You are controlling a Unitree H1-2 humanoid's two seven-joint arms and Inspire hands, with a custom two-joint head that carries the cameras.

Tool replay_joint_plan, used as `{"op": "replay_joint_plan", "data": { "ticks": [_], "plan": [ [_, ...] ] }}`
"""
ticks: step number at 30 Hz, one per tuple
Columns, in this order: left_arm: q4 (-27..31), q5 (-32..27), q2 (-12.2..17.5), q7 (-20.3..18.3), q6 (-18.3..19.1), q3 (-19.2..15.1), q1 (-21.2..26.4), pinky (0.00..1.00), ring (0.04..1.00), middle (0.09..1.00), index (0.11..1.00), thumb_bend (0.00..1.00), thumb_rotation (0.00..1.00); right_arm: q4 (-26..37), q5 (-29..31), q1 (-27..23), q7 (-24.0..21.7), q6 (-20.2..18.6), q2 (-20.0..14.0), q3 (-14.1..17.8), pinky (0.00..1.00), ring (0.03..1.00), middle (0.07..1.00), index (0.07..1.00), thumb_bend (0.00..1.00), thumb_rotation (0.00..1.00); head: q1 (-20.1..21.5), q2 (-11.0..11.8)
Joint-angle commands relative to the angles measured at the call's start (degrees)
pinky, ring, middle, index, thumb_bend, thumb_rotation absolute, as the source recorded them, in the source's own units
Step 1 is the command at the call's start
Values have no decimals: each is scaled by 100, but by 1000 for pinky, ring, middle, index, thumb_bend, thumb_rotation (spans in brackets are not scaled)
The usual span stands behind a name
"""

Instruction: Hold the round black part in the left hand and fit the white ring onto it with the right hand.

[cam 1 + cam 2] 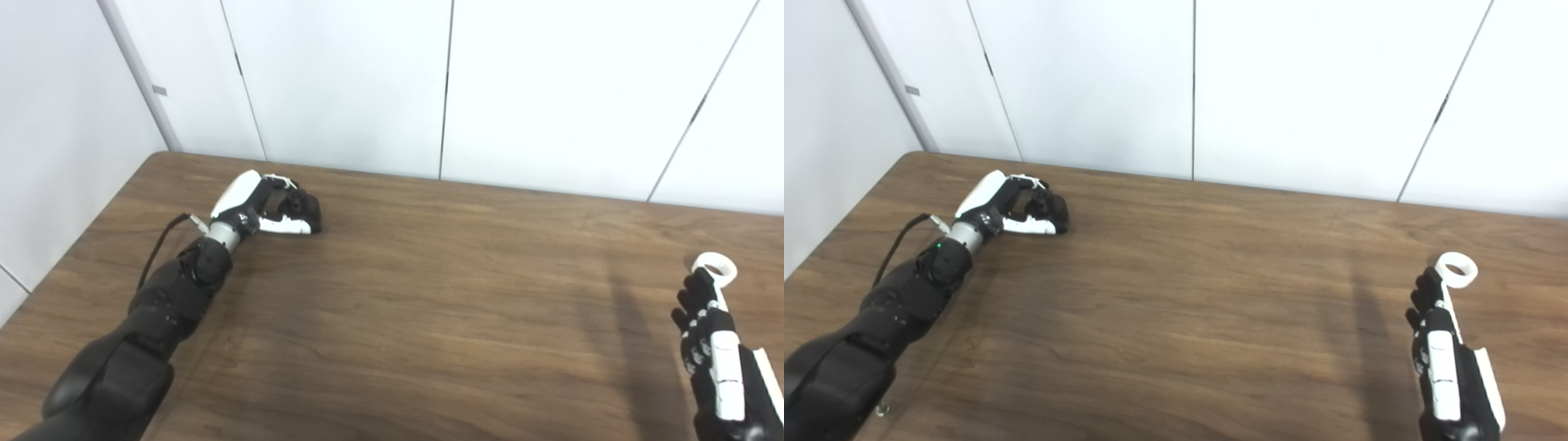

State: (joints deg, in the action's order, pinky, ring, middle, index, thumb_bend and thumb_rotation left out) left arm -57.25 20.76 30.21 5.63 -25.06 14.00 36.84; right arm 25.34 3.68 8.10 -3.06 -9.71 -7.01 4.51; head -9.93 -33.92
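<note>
My left hand [278,208] rests on the table at the far left. Its fingers are curled round a dark round thing, the round black part [308,211], which is hard to tell from the black fingers. The white ring [715,267] lies at the far right, right at the tips of my right hand [710,331]. The hand is seen from behind and hides the contact, so I cannot tell whether it grips the ring or only touches it. In the right eye view the ring [1456,269] sits just beyond the right hand [1436,343].
The brown wooden table [429,294] runs up to white wall panels at the back and left. The left arm's black cable [160,236] loops beside the forearm. The two hands are far apart, near opposite sides of the table.
</note>
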Motion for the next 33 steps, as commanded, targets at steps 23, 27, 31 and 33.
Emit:
{"op": "replay_joint_plan", "data": {
  "ticks": [23, 27, 31, 33],
  "plan": [
    [4471, -211, -910, -1688, 629, -30, -1707, 1000, 1000, 873, 482, 524, 52, 165, -208, -351, 61, 286, 72, -108, 1000, 947, 990, 992, 540, 1000, 631, -90],
    [4730, -213, -1086, -1839, 537, 122, -1901, 1000, 1000, 871, 482, 524, 53, 126, -274, -359, 50, 370, 66, -143, 984, 946, 987, 988, 553, 1000, 792, -104],
    [4776, -251, -1239, -1901, 375, 203, -2044, 1000, 1000, 870, 482, 524, 54, 127, -367, -359, 68, 407, 97, -193, 958, 931, 970, 973, 565, 1000, 949, -128],
    [4828, -251, -1303, -1929, 361, 212, -2121, 1000, 1000, 871, 481, 524, 55, 124, -351, -345, 66, 415, 112, -204, 969, 933, 972, 973, 547, 1000, 1054, -141]
  ]
}}
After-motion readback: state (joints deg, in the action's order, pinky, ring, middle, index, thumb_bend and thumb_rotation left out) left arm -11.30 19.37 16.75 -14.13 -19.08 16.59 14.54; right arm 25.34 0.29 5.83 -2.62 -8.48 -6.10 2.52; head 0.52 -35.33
